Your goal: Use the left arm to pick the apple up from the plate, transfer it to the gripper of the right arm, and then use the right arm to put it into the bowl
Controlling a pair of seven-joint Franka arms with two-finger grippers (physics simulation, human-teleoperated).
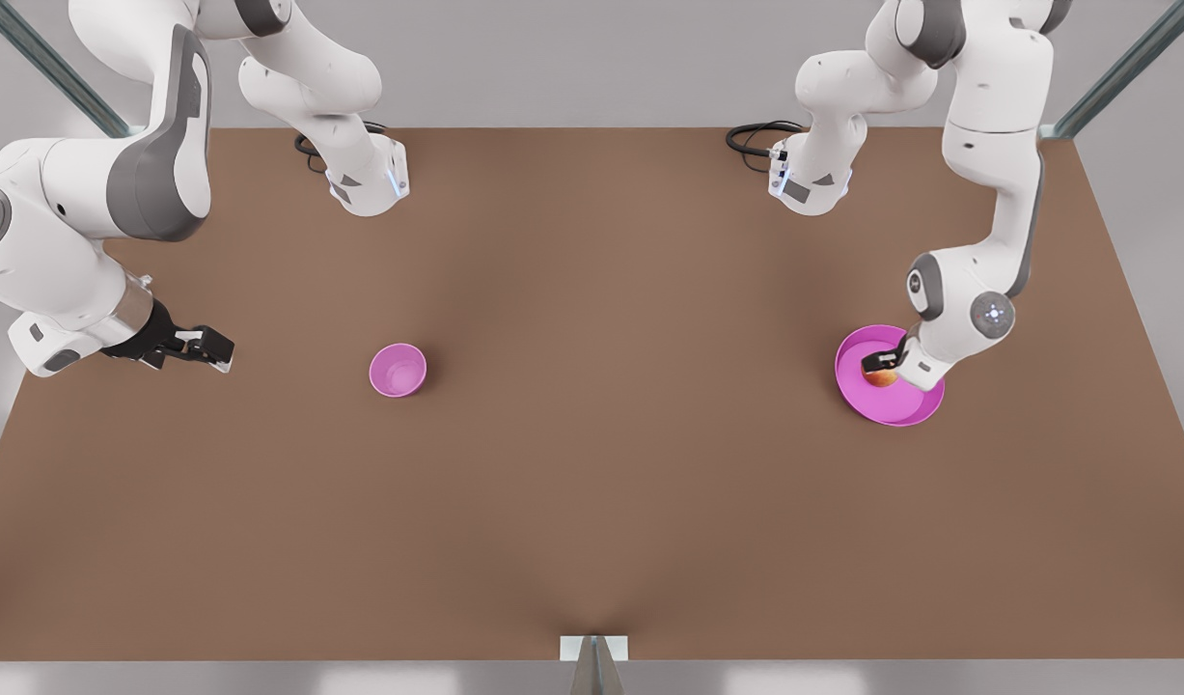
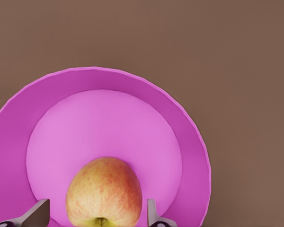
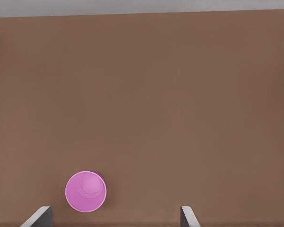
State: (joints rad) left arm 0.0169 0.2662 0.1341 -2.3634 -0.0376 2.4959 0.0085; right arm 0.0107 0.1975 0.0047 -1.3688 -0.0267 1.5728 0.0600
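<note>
Matt brown table (image 1: 592, 502), smooth glossy plate (image 1: 915, 410)

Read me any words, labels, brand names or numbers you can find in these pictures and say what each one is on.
There are none. No writing shows on the apple, the plate, the bowl, the table or either arm. The left gripper, at the apple, and the waiting right gripper carry no readable marks.

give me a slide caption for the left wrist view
Left tool open, straddling the apple on the plate.
</note>
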